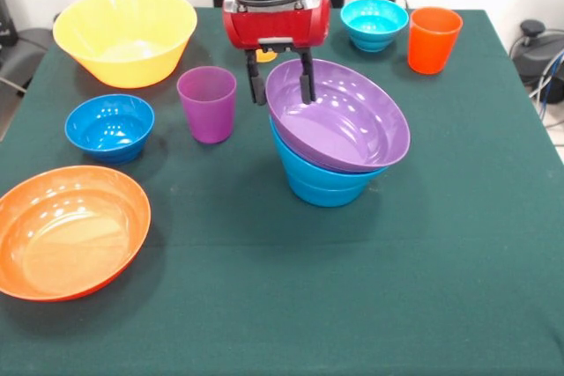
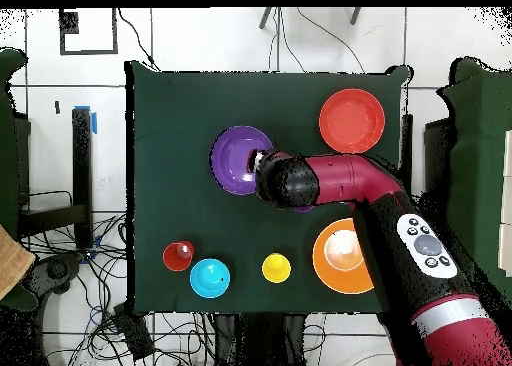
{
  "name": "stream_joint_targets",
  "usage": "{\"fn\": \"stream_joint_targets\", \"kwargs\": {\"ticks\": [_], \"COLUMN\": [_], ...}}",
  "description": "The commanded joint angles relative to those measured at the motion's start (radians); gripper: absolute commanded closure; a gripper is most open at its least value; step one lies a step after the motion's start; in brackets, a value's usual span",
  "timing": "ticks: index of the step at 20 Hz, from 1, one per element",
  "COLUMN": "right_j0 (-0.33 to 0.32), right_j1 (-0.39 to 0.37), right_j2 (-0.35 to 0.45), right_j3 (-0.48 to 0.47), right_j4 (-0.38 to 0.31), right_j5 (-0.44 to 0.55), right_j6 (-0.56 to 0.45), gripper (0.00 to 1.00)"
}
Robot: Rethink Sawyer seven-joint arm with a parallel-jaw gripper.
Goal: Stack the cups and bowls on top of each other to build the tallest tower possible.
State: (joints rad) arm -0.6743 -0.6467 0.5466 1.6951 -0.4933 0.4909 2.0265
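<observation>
Two bowls stacked mid-tabletop [image 1: 458,244]: purple bowl [image 1: 344,121] sits tilted on mid-blue bowl [image 1: 322,184]. Claw [image 1: 281,85] straddles purple bowl's far rim, one finger outside, one inside, not gripping rim. Purple cup [image 1: 207,104] upright just beside stack. Second blue bowl [image 1: 109,127], orange bowl [image 1: 69,231], yellow bowl [image 1: 125,36] on one side; cyan bowl [image 1: 374,24] and orange cup [image 1: 434,39] at far edge.

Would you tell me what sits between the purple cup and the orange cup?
The tilted purple bowl on its blue bowl, with the gripper at its rim, in the front view.
</observation>
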Motion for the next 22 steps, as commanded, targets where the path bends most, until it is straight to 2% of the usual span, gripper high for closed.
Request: {"fn": "stream_joint_targets", "kwargs": {"ticks": [1,5,10,18,22], "right_j0": [0.015,0.0,0.012,0.001,0.029], "right_j1": [0.021,0.045,0.019,-0.028,-0.044], "right_j2": [0.02,0.037,0.012,0.026,-0.005], "right_j3": [-0.013,0.003,-0.007,-0.022,-0.048], "right_j4": [-0.098,-0.084,-0.108,-0.081,-0.109], "right_j5": [0.034,0.02,0.045,0.119,0.131], "right_j6": [-0.162,-0.157,-0.171,-0.211,-0.206], "gripper": [0.0,0.0,0.0,0.0,0.0]}}
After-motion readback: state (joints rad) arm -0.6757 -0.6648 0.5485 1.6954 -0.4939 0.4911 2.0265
